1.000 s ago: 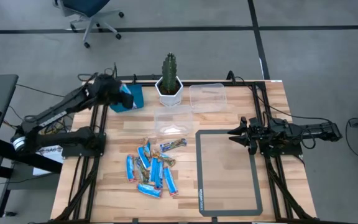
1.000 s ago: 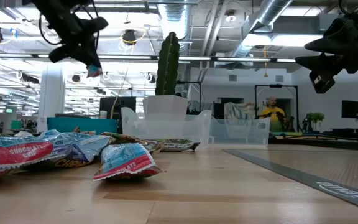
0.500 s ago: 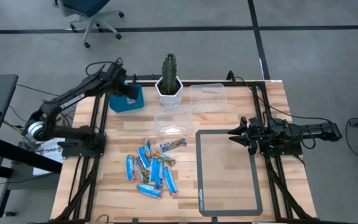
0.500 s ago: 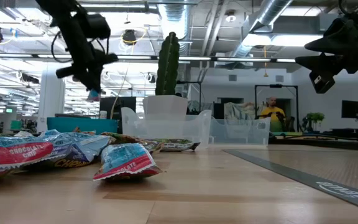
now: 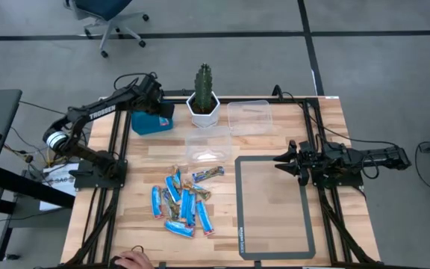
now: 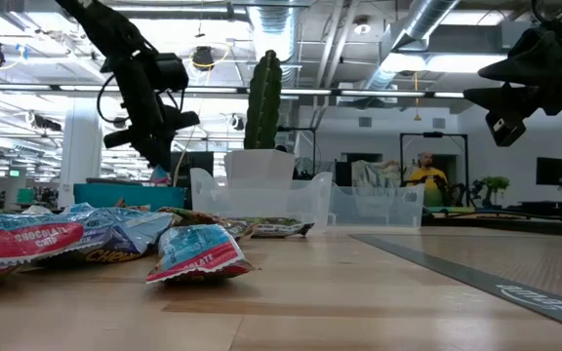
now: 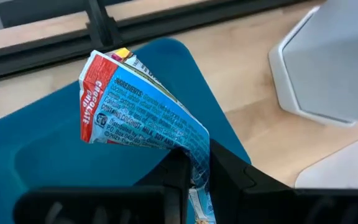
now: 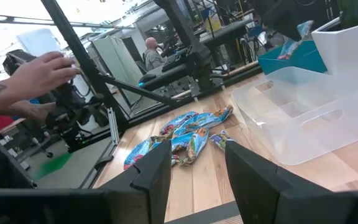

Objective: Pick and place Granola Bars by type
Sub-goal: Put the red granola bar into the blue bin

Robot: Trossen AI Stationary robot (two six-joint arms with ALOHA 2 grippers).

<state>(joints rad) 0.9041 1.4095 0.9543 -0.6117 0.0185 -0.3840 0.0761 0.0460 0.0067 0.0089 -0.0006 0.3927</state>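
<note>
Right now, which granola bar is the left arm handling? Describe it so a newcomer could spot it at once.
Start at the potted cactus at the table's far edge; the blue tray sits just to its left. Above that tray the left gripper pinches a light blue bar with a red end. It is the only bar off the table; the rest lie in the pile.

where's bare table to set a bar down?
Bare wood lies right of the bar pile up to the mat; the mat itself is bare too, as is wood between the blue tray and the pile. Crowded: back edge, with tray, cactus pot and clear bins.
</note>
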